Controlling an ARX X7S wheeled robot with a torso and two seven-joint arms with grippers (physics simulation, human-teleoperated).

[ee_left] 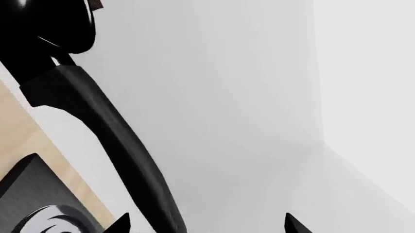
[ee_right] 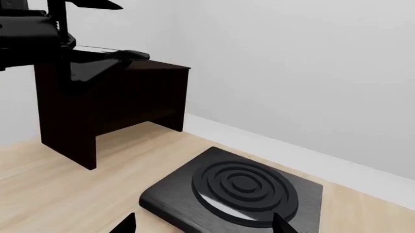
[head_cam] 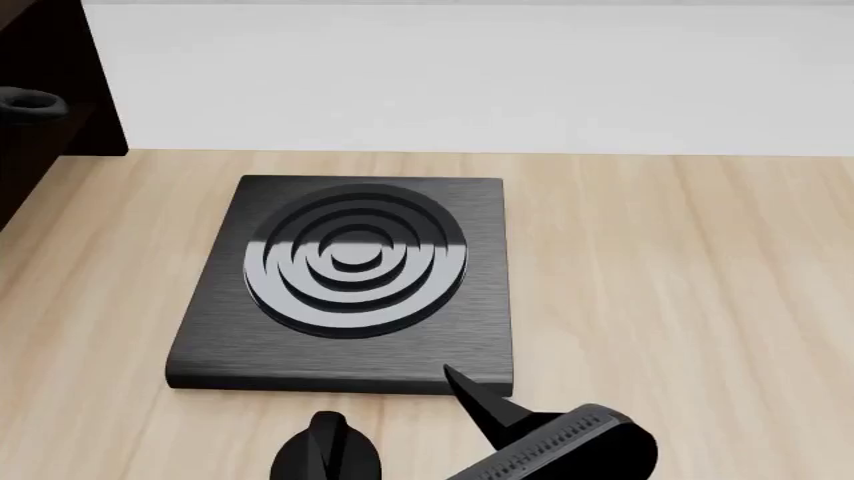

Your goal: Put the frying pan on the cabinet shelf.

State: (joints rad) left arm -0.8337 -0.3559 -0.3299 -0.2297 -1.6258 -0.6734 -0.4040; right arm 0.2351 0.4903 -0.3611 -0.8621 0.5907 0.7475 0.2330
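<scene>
Left wrist view: the small round black frying pan with its glossy inside sits at the far end of its long black handle. The handle runs straight back toward the left gripper, so the long axis lies in line with that arm. The gripper's two black fingertips stand wide apart. The handle passes close to one of them and well clear of the other, so nothing looks clamped. Whether the pan's base already bears fully on the wood I cannot tell from here.

In the head view the very dark brown wooden cabinet stands at 10 o'clock from the square black hob with rings. The handle's loop end shows at the cabinet's edge. The hob lies flat in the middle of the light wood surface. The right gripper hangs at the hob's 6 o'clock side, spread wide and empty.

From the right wrist view the pan appears to lie on the cabinet shelf, the flat top board between upright side panels, with the left arm over it. The left arm is far the nearer. Any pull-back should follow the handle's line, since a sideways sweep could knock the handle. Hob and right arm are well apart from that path
</scene>
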